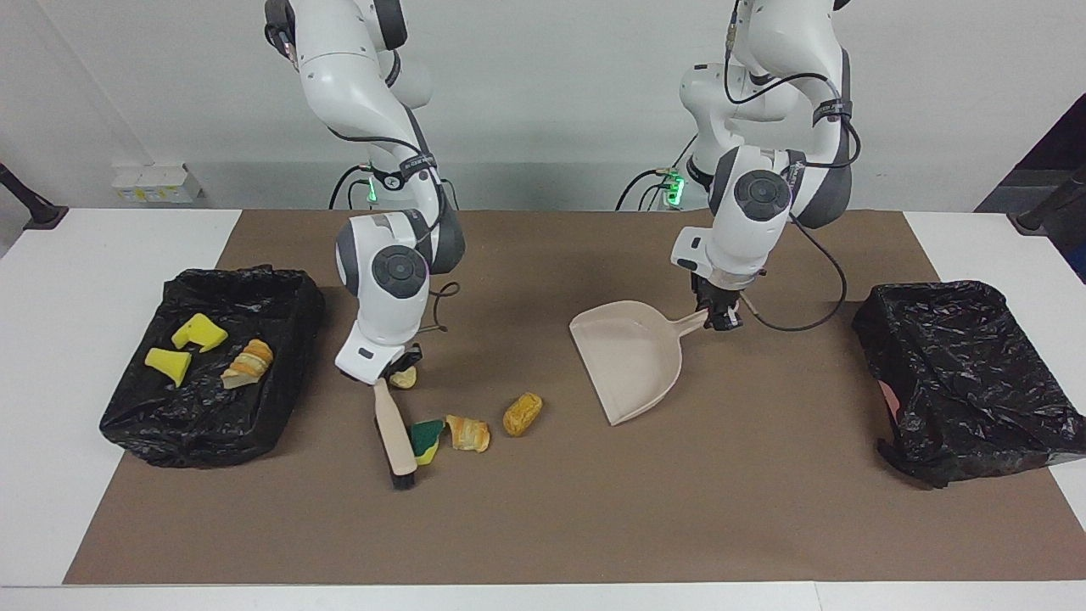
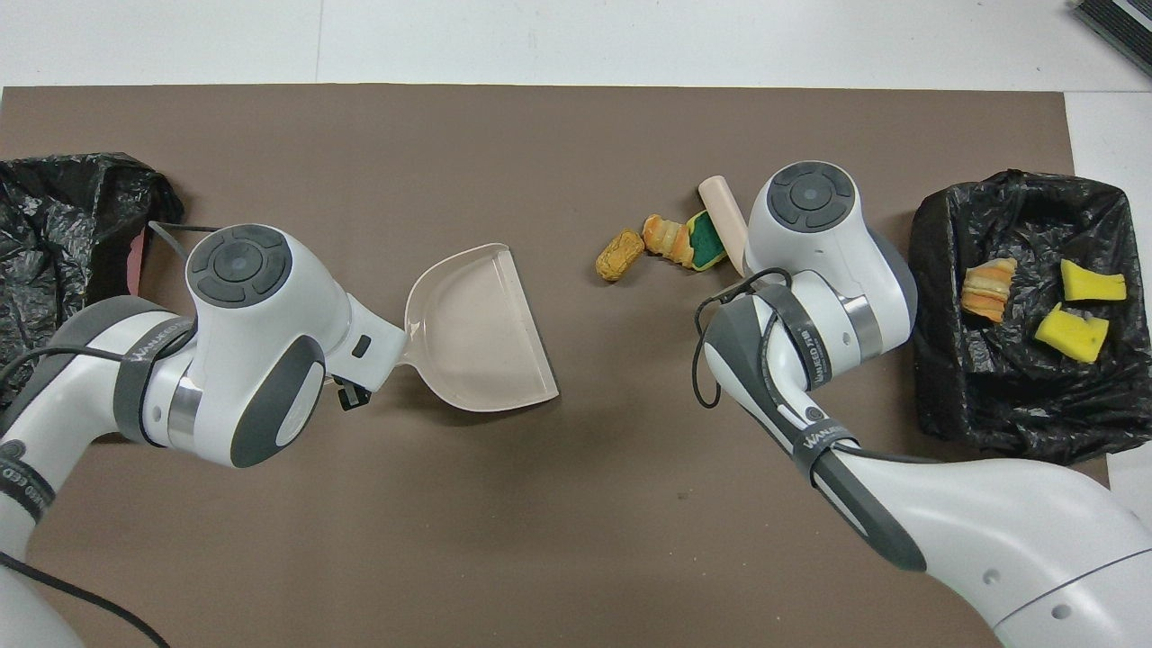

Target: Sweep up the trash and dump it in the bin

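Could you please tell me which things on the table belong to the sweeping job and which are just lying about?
Job:
brush, in right pincer
dustpan, in left pincer
green sponge
striped bread
orange bread
pale chunk
bin with scraps

Lying about:
empty bin
white box

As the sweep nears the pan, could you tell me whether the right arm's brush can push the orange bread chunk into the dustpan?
Probably yes: bare mat lies between the orange bread chunk and the dustpan, whose open edge faces it.
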Controlling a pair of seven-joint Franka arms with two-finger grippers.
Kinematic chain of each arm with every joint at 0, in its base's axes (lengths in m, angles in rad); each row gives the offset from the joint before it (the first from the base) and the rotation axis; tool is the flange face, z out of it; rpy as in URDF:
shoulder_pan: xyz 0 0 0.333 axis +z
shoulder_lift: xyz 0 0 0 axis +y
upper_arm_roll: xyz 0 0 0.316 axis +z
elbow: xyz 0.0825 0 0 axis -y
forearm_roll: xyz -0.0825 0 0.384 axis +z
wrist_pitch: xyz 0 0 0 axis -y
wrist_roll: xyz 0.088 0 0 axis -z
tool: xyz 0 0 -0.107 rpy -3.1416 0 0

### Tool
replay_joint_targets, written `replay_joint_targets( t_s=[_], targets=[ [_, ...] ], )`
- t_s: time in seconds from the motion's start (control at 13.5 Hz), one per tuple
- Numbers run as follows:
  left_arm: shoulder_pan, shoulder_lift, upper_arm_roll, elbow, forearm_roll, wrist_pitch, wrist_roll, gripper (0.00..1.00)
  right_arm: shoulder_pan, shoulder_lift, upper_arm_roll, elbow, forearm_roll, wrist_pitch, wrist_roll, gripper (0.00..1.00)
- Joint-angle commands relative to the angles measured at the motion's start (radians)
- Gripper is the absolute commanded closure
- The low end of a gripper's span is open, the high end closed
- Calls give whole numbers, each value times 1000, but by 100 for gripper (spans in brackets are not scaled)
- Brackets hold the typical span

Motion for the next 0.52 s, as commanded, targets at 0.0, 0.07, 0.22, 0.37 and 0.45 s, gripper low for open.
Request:
replay_joint_targets(
  t_s=[0.0,0.07,0.22,0.37,0.45],
  targets=[
    [-18,-36,11,-45,4,28,-36,100,43,2,9,13,113,-6,-16,100],
    [-18,-36,11,-48,4,28,-39,100,69,4,8,16,151,-9,-15,100],
    [-18,-36,11,-49,4,28,-39,100,106,2,12,24,202,-1,-13,100],
    [-18,-36,11,-49,4,28,-45,100,155,2,20,25,218,17,-13,100],
    [-18,-36,11,-49,4,26,-51,100,175,-1,23,25,233,40,-15,100]
  ],
)
